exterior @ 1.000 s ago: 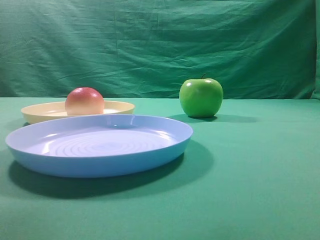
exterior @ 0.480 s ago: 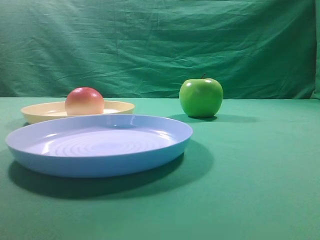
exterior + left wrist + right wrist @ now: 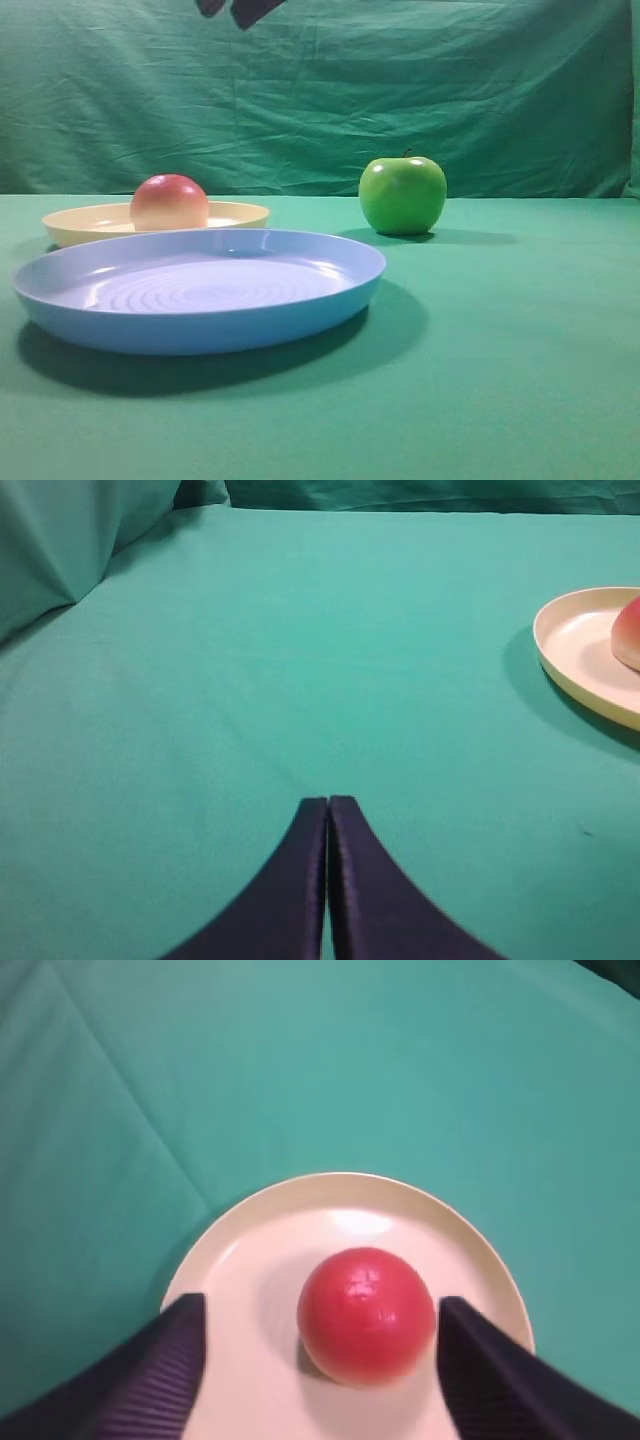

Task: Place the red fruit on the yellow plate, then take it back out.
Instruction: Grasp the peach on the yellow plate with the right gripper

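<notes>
The red fruit (image 3: 169, 202) rests on the yellow plate (image 3: 80, 222) at the back left of the green cloth. In the right wrist view the red fruit (image 3: 367, 1315) sits at the middle of the yellow plate (image 3: 255, 1255). My right gripper (image 3: 320, 1305) hangs above it, open, with a finger to either side and not touching. Only the dark tips of my right gripper (image 3: 240, 8) show at the top edge of the exterior view. My left gripper (image 3: 328, 802) is shut and empty over bare cloth, left of the yellow plate (image 3: 580, 640) and the red fruit (image 3: 630, 630).
A larger light blue plate (image 3: 200, 325) stands in front of the yellow one. A shiny green apple (image 3: 402, 195) sits to the back right. A green cloth backdrop (image 3: 500, 90) closes off the rear.
Dark gripper tips have come into the top edge of the exterior view above the yellow plate. The fruit, both plates and the apple have not moved.
</notes>
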Action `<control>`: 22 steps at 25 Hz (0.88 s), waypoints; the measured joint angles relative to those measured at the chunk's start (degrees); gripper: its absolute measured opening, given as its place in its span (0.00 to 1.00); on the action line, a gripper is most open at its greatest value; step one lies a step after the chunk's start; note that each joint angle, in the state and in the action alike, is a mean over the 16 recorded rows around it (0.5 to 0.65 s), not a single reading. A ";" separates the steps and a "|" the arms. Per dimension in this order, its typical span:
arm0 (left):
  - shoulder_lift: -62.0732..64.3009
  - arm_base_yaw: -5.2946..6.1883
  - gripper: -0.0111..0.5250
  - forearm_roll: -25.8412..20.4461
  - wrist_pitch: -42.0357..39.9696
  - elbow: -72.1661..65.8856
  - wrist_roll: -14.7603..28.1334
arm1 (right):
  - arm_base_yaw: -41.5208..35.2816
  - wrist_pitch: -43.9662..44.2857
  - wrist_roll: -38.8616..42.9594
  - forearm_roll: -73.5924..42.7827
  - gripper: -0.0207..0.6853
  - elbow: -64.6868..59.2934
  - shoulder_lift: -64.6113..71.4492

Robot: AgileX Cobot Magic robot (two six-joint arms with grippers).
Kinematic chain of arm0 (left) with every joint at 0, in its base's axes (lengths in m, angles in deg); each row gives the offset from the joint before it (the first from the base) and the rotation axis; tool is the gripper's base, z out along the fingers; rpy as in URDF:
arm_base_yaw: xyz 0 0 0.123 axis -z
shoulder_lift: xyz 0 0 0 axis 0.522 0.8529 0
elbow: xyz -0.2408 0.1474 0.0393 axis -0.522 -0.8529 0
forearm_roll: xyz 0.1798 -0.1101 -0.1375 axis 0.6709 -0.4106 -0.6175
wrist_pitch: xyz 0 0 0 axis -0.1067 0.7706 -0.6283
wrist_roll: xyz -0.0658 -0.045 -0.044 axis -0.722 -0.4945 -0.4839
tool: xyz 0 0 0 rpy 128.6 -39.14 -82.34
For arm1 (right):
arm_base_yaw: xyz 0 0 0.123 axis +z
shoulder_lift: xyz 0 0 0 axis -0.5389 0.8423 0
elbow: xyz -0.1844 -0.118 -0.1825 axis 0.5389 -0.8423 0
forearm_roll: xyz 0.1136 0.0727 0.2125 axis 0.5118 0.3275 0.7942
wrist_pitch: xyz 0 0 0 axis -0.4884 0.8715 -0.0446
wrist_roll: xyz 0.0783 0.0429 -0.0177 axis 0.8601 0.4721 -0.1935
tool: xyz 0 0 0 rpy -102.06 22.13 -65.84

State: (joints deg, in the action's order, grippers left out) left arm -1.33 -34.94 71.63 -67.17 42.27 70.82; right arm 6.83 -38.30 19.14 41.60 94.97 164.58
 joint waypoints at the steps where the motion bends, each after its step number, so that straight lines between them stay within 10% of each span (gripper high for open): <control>1: 0.00 0.00 0.02 0.00 0.00 0.00 0.00 | 0.29 -0.85 -0.49 0.24 0.75 0.71 1.21; 8: 0.00 0.00 0.02 0.00 0.00 0.00 0.00 | 1.90 -8.76 -3.65 1.80 0.96 3.18 8.35; 22: 0.00 0.00 0.02 0.00 0.00 0.00 0.00 | 2.48 -17.54 -6.32 4.77 0.95 3.41 16.84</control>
State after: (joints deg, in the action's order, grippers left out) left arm -1.33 -34.94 71.63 -67.17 42.27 70.82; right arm 9.31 -55.83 12.82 46.37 98.38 181.41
